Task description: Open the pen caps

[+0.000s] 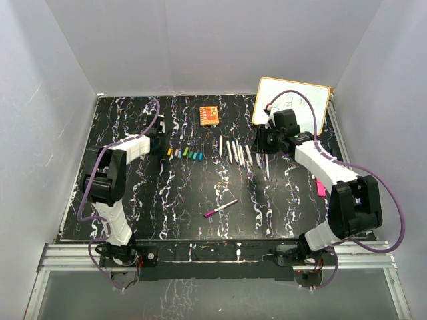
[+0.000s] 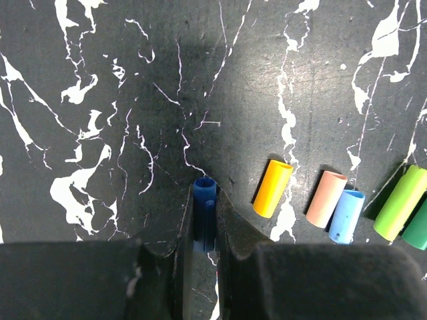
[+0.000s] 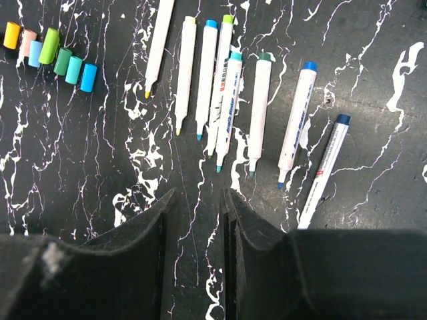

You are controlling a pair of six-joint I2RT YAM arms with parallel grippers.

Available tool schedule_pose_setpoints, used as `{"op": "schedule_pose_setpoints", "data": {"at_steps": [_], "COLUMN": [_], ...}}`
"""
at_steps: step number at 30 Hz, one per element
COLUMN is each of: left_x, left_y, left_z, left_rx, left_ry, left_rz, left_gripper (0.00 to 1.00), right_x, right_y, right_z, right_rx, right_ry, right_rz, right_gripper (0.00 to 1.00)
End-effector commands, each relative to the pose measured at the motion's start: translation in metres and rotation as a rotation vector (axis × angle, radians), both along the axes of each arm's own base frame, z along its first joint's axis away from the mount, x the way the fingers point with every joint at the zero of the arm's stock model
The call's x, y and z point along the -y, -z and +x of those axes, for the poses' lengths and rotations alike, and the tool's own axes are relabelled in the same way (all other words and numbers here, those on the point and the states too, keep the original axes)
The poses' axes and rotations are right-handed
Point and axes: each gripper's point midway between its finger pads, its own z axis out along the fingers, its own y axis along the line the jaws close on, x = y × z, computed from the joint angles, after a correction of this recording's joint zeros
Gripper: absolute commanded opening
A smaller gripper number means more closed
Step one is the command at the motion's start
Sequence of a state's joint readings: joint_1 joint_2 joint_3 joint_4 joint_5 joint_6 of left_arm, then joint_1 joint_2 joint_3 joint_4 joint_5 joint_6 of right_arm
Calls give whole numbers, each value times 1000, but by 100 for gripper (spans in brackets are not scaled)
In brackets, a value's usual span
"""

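Observation:
My left gripper (image 2: 205, 203) is shut on a dark blue pen cap (image 2: 204, 188), held low over the black marble table at the left end of the cap row; it shows in the top view (image 1: 161, 146). Beside it lie yellow (image 2: 272, 189), salmon (image 2: 325, 198), light blue (image 2: 346, 216) and green (image 2: 400, 202) caps. The cap row (image 1: 185, 154) also shows in the right wrist view (image 3: 50, 55). Several white pens (image 3: 227, 93) lie side by side with bare tips. My right gripper (image 3: 197, 200) is open and empty just in front of them, also seen from above (image 1: 259, 148).
A lone pen with a magenta end (image 1: 221, 209) lies mid-table near the front. An orange square block (image 1: 209, 115) sits at the back. A whiteboard (image 1: 291, 103) leans at the back right. A pink item (image 1: 320, 188) lies beside the right arm.

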State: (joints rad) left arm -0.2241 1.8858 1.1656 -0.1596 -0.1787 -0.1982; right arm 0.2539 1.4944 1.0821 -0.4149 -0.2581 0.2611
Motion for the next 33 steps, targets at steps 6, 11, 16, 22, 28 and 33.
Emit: {"op": "schedule_pose_setpoints", "data": {"at_steps": [6, 11, 16, 22, 28, 33], "left_x": [2, 1, -1, -6, -13, 13], "left_y": [-5, -7, -15, -69, -164, -203], "left_z": [6, 5, 7, 26, 38, 18], "left_rx": [-5, -3, 18, 153, 378, 460], "left_ry": [19, 13, 2, -24, -67, 45], "left_rz": [-19, -18, -15, 0, -8, -157], "left_gripper": [21, 25, 26, 30, 43, 98], "right_x": [-7, -8, -8, -8, -11, -15], "right_y": [-18, -17, -16, -19, -26, -28], "right_z": [6, 5, 4, 3, 2, -1], "right_rx": [80, 79, 77, 81, 98, 111], "right_ry": [-11, -14, -15, -13, -20, -31], "right_rz": [27, 30, 29, 34, 50, 69], "right_gripper": [28, 28, 28, 28, 28, 32]}}
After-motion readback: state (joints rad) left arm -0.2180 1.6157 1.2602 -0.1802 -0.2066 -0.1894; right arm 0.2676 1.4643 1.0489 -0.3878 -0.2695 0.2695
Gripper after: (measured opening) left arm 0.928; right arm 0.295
